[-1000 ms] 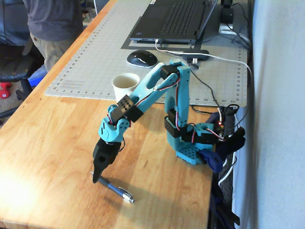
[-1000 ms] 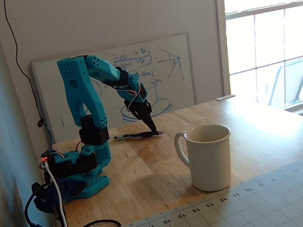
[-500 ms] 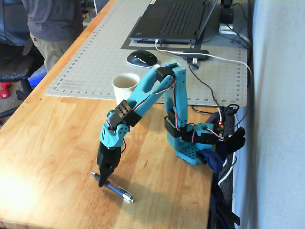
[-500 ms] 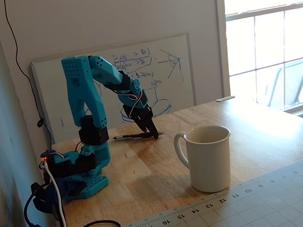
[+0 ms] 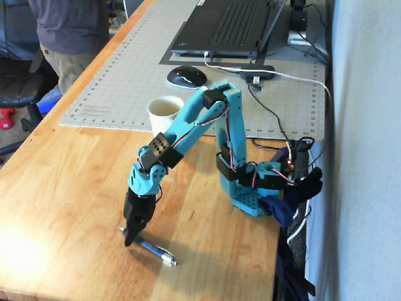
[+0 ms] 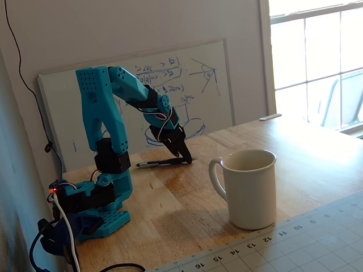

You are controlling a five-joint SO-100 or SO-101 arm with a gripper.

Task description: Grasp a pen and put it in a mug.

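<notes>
Both fixed views are showing the gripper [image 5: 130, 239] reaching down onto the pen [image 5: 155, 249] lying flat on the wooden table [image 5: 69, 182].

Seen from the high fixed view, the pen's long axis is running diagonally, its dark end sitting under the black fingertips at the left and its silver tip pointing toward the near right. From the low fixed view the pen [image 6: 156, 163] is stretching left to right, with the gripper [image 6: 186, 160] touching down at its right end. The fingers are still spread, not pinching the pen. The mug [image 5: 165, 113] is standing upright on the far side of the arm at the edge of a gridded cutting mat [image 5: 135, 69]; along the mat's edge [image 6: 317, 226] ruler numbers 10 to 16 are showing. Blue scribbles on the whiteboard [image 6: 170, 73] are staying unreadable.
</notes>
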